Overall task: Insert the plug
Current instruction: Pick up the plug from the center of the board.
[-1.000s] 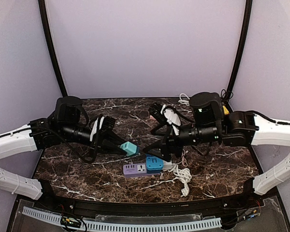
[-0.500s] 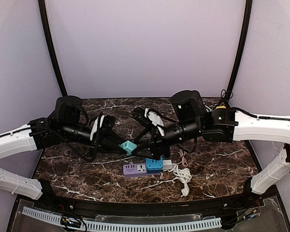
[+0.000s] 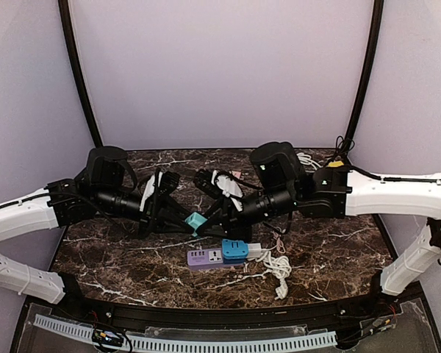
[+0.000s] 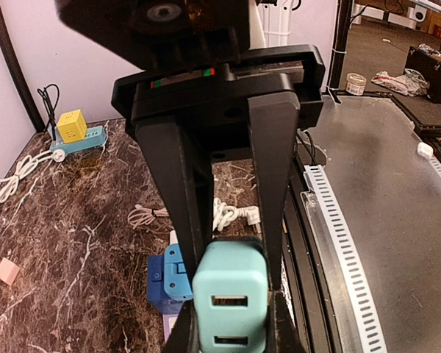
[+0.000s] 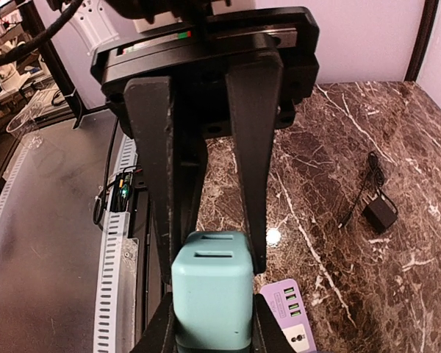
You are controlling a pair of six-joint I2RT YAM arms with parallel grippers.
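A teal plug (image 3: 196,220) hangs in the air above the marble table, between both arms. My left gripper (image 3: 187,221) is shut on it from the left, and in the left wrist view the plug (image 4: 230,298) fills the gap at my left gripper (image 4: 231,327), its two slots facing the camera. My right gripper (image 3: 206,218) is shut on the same plug from the right, and in the right wrist view my right gripper (image 5: 209,327) presses both sides of the plug (image 5: 212,294). Below lies a purple power strip (image 3: 204,257) with a blue adapter (image 3: 235,249) plugged in.
A white coiled cable (image 3: 280,269) trails from the strip toward the front edge. A yellow cube on a teal strip (image 4: 72,126) sits at the back right corner. There is a black adapter (image 5: 380,212) with its cord, and a small pink block (image 4: 6,272).
My right arm swung left from above the power strip to the teal plug and its jaws went from wide open to shut on it. The left gripper kept hold of the plug.
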